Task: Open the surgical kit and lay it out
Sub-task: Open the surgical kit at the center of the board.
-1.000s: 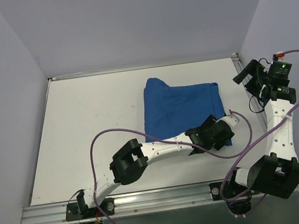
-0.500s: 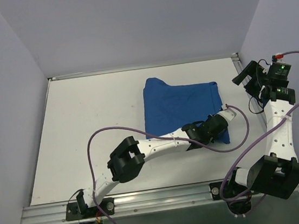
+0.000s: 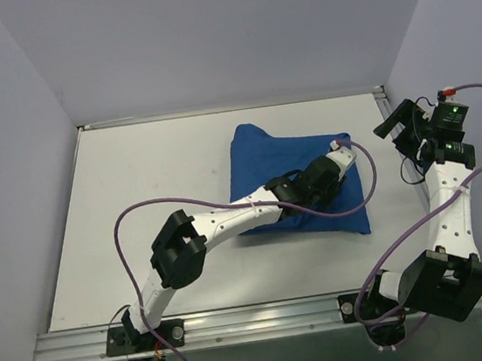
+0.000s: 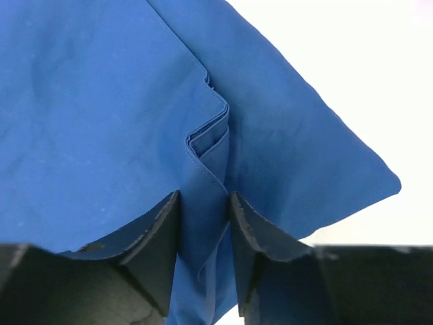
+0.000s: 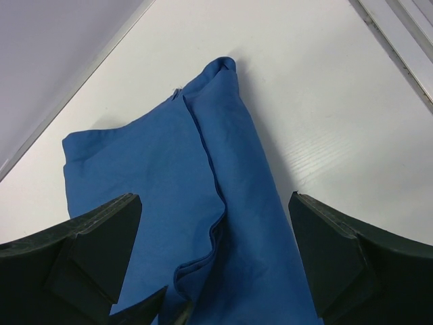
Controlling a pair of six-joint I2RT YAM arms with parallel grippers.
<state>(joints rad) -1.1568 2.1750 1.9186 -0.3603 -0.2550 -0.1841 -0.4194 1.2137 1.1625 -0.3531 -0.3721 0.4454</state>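
Large royal-blue cloth wrap (image 3: 269,159): lying on the white tabletop (image 3: 138,202), right of its middle, nearer the right edge than the left, apart from both the far and the near edge.
Wrap, shape: folded over itself, with layered hems showing in both wrist views; creased into a ridge running toward the left gripper; near right corner pointed and flat on the tabletop.
Wrap, contents: covered by cloth, impossible to tell.
Left gripper (image 4: 203,210): over the far right part of the wrap, closed most of the way onto an upright pleat of the cloth.
Left fingers (image 4: 159,237): black and wedge-shaped, only narrowly apart, pressed against the pleat from either side, with nothing but blue cloth between.
Left arm (image 3: 228,222): white with black joints, stretched from the near left corner of the tabletop diagonally onto the wrap.
Right gripper (image 5: 215,203): held above the right edge of the tabletop, toward the far right corner, well apart from the wrap and aimed at it; spread wide, holding nothing.
Right fingers (image 5: 95,244): black, far apart, touching no cloth.
Right arm (image 3: 450,199): white, standing along the right edge of the tabletop.
Purple cable (image 3: 125,239): looped beside the left arm, over the left half of the tabletop.
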